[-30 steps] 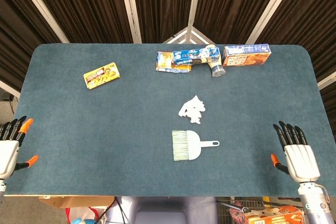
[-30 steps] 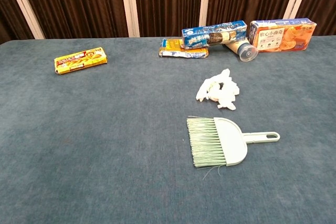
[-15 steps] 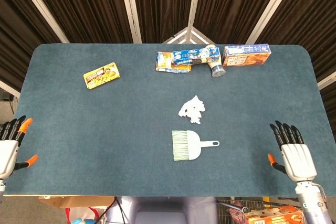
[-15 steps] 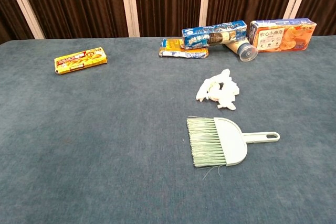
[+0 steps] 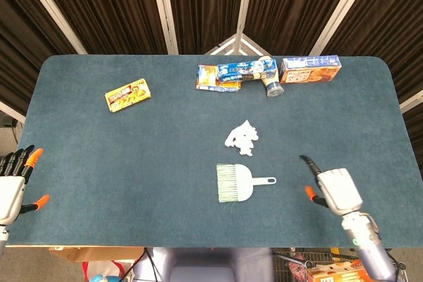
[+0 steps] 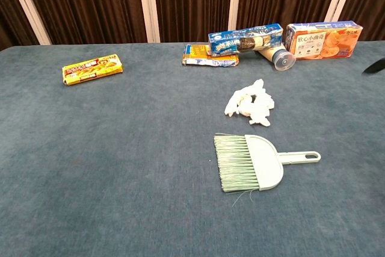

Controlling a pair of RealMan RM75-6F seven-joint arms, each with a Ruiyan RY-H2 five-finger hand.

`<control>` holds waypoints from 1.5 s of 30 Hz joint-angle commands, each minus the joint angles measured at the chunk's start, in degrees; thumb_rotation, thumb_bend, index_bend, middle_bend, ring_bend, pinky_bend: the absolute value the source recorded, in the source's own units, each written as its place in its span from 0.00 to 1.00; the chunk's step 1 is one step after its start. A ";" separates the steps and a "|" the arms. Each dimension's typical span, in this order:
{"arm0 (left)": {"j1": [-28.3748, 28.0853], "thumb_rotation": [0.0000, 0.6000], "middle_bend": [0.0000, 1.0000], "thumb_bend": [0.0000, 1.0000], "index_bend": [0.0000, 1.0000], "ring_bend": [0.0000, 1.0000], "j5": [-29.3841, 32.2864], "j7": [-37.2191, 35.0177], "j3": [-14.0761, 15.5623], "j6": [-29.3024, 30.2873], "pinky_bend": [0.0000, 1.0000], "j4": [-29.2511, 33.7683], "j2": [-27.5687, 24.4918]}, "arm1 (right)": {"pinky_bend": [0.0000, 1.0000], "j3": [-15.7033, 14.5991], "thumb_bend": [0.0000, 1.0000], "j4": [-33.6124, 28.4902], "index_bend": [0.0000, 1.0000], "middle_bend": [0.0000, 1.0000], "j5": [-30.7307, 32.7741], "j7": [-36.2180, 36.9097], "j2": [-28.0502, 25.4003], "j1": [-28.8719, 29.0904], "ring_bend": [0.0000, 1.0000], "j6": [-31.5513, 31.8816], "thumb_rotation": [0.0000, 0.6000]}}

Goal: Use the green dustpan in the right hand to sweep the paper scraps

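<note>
You are at the reach step: nothing is grasped yet. The green dustpan [image 5: 239, 183] lies flat mid-desk, toward the near edge, bristles pointing to the left edge and handle to the right edge. The paper scraps [image 5: 242, 137] sit just beyond it, apart from it. Your right robot hand [image 5: 337, 190] hovers empty, right of the handle; its fingers are apart. The left robot hand [image 5: 12, 184] rests at the near-left corner, fingers apart. Next, close on the handle.
</note>
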State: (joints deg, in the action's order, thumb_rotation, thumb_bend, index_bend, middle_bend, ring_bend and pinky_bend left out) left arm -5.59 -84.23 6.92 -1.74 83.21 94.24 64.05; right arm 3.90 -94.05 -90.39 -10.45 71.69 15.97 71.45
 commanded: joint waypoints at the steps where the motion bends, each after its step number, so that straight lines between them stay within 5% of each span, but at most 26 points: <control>1: 0.03 1.00 0.00 0.05 0.00 0.00 -0.02 -0.13 0.01 0.04 0.00 -0.03 -0.03 | 1.00 0.75 0.37 -0.82 0.28 0.96 1.76 -4.94 3.59 3.20 0.99 -4.67 1.00; 15: -0.11 1.00 0.00 0.05 0.00 0.00 -0.22 -1.10 0.16 -0.37 0.00 -0.14 -0.29 | 1.00 3.42 0.37 2.35 0.40 0.96 13.97 -18.53 15.47 9.00 0.99 -12.33 1.00; 45: -0.25 1.00 0.00 0.05 0.00 0.00 -0.06 -1.22 0.29 -0.83 0.00 0.09 -0.49 | 1.00 2.34 0.37 5.89 0.40 0.96 24.77 -24.63 20.77 11.78 0.99 -11.73 1.00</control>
State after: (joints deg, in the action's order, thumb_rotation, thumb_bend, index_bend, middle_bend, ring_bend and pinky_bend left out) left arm -5.84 -84.29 5.70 -1.45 82.39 94.33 63.57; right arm 6.29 -88.30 -65.81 -35.20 92.38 27.73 59.65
